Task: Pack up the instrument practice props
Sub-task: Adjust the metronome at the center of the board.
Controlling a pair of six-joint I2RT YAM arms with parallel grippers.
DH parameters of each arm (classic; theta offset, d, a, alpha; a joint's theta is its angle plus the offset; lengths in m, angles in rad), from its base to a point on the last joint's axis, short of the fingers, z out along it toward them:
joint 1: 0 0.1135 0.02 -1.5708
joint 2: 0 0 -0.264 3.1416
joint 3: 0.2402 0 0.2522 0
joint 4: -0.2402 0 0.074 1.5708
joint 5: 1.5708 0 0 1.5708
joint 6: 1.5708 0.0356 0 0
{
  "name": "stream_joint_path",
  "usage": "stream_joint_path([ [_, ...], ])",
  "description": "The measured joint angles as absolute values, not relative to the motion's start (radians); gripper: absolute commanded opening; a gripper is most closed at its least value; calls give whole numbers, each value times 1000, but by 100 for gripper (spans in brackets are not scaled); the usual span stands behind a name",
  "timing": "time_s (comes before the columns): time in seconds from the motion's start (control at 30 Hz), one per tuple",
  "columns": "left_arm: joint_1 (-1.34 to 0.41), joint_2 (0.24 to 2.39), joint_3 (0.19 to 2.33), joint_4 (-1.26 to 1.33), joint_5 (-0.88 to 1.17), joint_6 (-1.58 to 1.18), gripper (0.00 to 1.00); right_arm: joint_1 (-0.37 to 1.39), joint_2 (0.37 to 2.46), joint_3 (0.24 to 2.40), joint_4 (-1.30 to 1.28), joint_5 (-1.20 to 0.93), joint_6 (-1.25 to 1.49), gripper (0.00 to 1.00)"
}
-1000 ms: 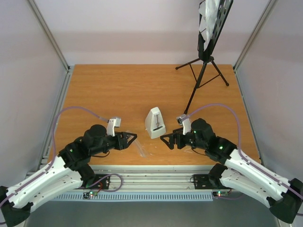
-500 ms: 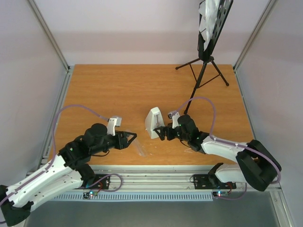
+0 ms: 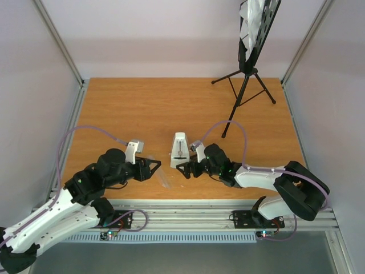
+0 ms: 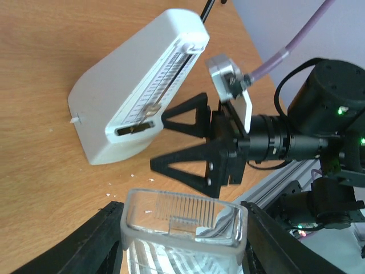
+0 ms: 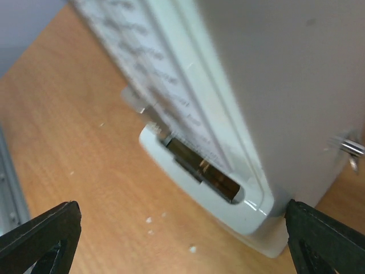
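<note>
The white pyramid-shaped metronome [image 3: 179, 149] stands near the table's front middle, its pendulum face uncovered. Its clear cover [image 4: 185, 220] is clamped between my left gripper's [image 4: 183, 234] black fingers, just left of the metronome. My right gripper [image 3: 185, 167] is low on the table at the metronome's near right side, open. In the right wrist view the metronome's [image 5: 256, 114] base corner lies between the spread fingers, close to the right one. The black tripod music stand [image 3: 246, 68] is at the back right, with white sheet-music pages [image 3: 251, 20] on its desk.
The stand's tripod legs [image 3: 231, 117] spread over the back right of the wooden table [image 3: 125, 108]. Small white crumbs [image 5: 149, 220] lie on the wood near the metronome. Grey walls enclose both sides and an aluminium rail [image 3: 188, 214] runs along the front edge.
My right arm has stretched left and low until its open fingers reached the metronome's base. The metronome has shifted slightly left and turned. My left gripper, still holding the cover, has barely moved.
</note>
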State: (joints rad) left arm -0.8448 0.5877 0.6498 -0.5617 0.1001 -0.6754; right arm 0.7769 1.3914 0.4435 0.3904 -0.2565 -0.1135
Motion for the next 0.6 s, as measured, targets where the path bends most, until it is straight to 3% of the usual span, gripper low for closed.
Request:
stream_joint_path([
  [0.4,-845,548,669,-598,14,-609,44,1032,1439,452,449,-141,-101,96],
  [0.6,-845,532,641,-518,-18,-532,45,1085,1246,381,423,15,-118,98],
])
